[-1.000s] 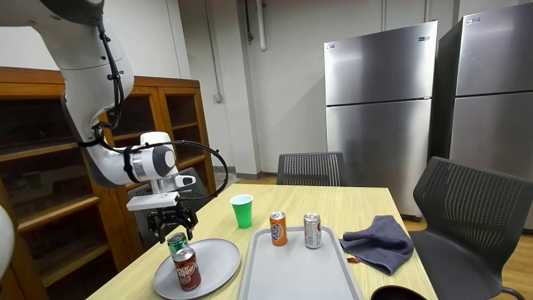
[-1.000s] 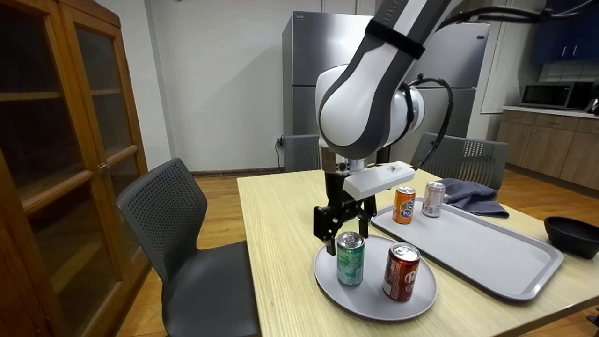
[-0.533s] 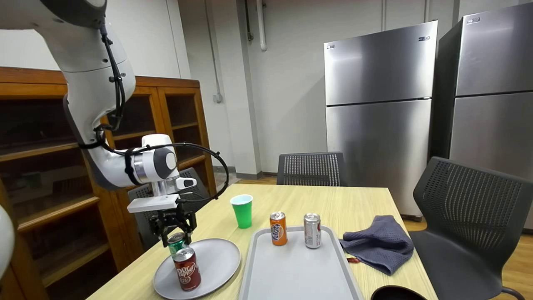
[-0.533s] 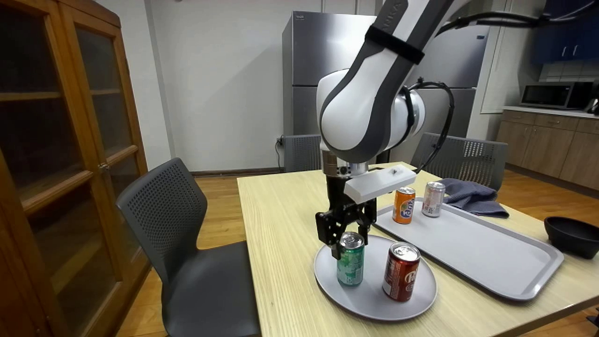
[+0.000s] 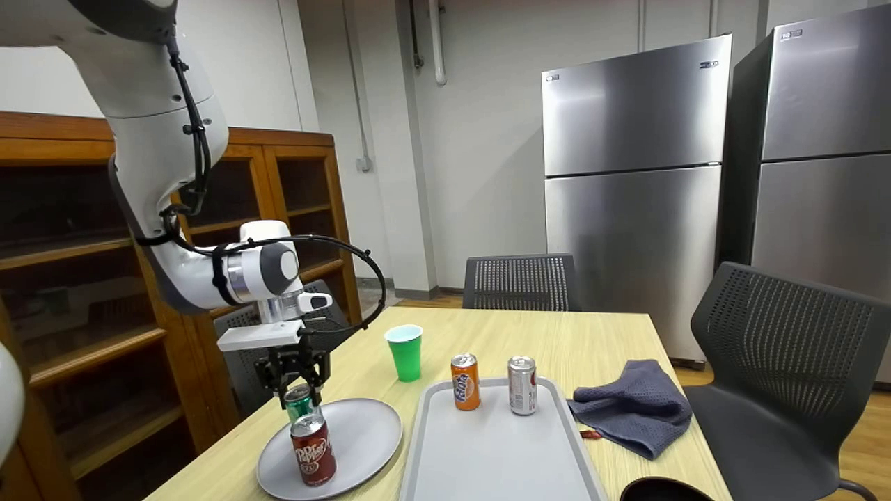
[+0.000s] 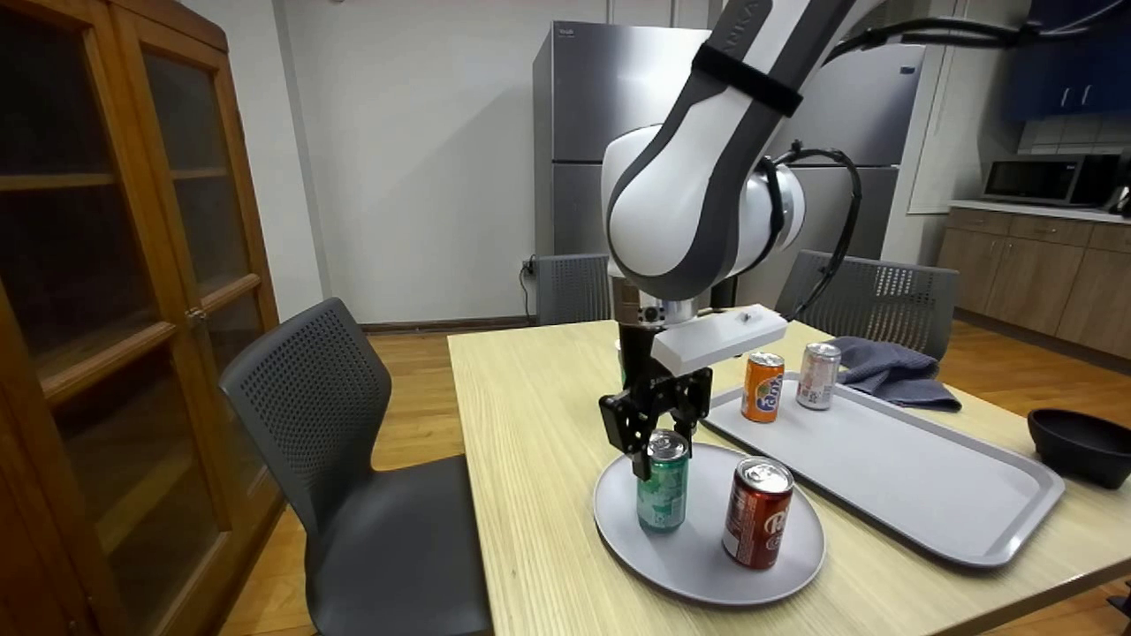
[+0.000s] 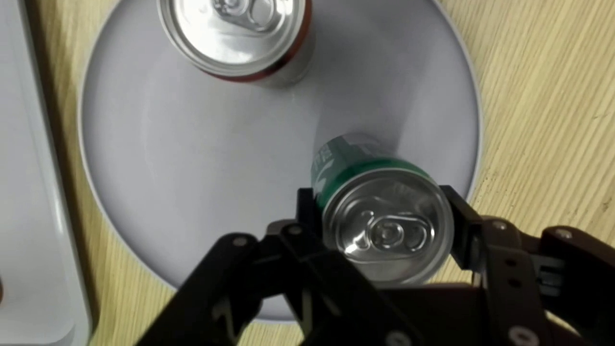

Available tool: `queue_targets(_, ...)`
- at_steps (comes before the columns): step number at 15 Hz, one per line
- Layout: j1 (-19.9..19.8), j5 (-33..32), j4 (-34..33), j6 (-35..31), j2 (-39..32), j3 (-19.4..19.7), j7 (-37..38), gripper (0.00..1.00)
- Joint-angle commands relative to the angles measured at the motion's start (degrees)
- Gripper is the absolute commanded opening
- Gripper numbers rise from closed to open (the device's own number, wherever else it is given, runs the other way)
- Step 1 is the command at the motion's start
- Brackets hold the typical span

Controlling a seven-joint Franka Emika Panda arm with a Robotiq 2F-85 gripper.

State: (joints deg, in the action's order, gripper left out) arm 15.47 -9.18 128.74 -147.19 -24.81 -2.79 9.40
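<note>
My gripper (image 6: 664,461) is shut on a green soda can (image 6: 663,505), with one finger on each side near its top. It also shows in the other exterior view (image 5: 300,402) and the wrist view (image 7: 377,202). The green can (image 7: 389,226) looks slightly raised above the round grey plate (image 7: 192,168) and a little tilted. A dark red Dr Pepper can (image 6: 758,521) stands upright on the plate beside it, apart from the gripper. In an exterior view, this red can (image 5: 313,452) partly hides the green can (image 5: 299,403).
A grey tray (image 5: 501,459) lies beside the plate, with an orange Fanta can (image 5: 465,383) and a silver can (image 5: 522,386) upright on it. A green cup (image 5: 405,351), a dark cloth (image 5: 633,410) and a black bowl (image 6: 1082,446) are on the table. Chairs (image 6: 353,459) stand around.
The gripper came down around the green can and closed on it. Since half a second ago, gripper and can have risen slightly together. The other things have not moved.
</note>
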Motion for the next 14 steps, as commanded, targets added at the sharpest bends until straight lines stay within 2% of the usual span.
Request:
queue_targets(1,-0.6,-1.2,-0.2,1.5,3.6,0.6,0.4,0.38)
queue_targets(7,-3.9,-0.9,-1.1,0.4,5.7,2.7,-1.3,0.38)
queue_targets(14,-11.4,0.3,-1.4,-1.5,5.9,5.8,-4.6,0.38)
